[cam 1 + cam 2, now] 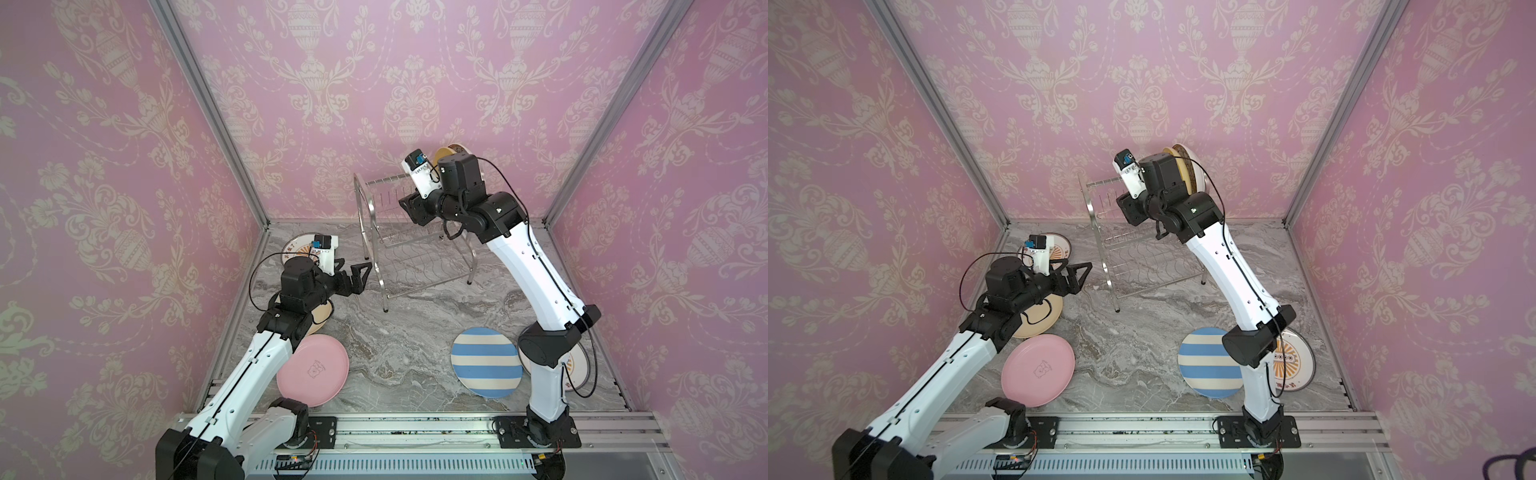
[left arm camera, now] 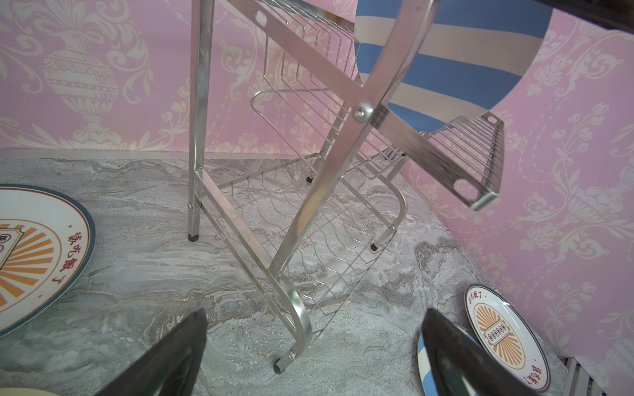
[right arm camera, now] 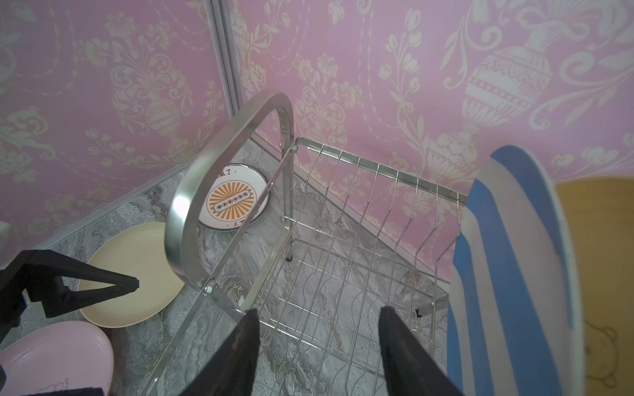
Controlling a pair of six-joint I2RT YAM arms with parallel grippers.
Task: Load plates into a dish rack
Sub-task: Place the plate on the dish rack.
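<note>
Up at centre frame in both top views, the right gripper point(image 3: 319, 310) hangs above the upper shelf of the dish rack point(image 2: 363, 111), fingers part open, nothing but wire between them. Just beside one finger, a striped plate point(image 3: 497, 257) stands on edge in the upper slots, and the yellow plate point(image 3: 600, 240) stands right behind it. A brown-rimmed plate point(image 1: 1181, 166) peeks out past the wrist, upper centre-right. From the striped plate across to the arched side frame the slots run bare, and so does the wavy lower shelf.

Now left of centre: the left gripper point(image 2: 315, 312) points at that arched frame, jaws parted and holding nothing, its tip just beside the tube with a sliver of gap showing. Behind it, tight to the back-left edge of the table point(image 1: 395, 328), lies a sunburst plate point(image 1: 296, 245), half hidden by the wrist camera. The cream plate point(image 1: 1040, 318) sits under the left forearm. The pink plate point(image 1: 313, 370) is lower left, its edge tucked beneath the arm.

Lower right, the second striped plate point(image 1: 486, 361) lies flat, and the other sunburst plate point(image 1: 1293, 361) hugs the right wall under the right elbow. Between pink and striped, a broad run of bare marble fills the lower centre.
</note>
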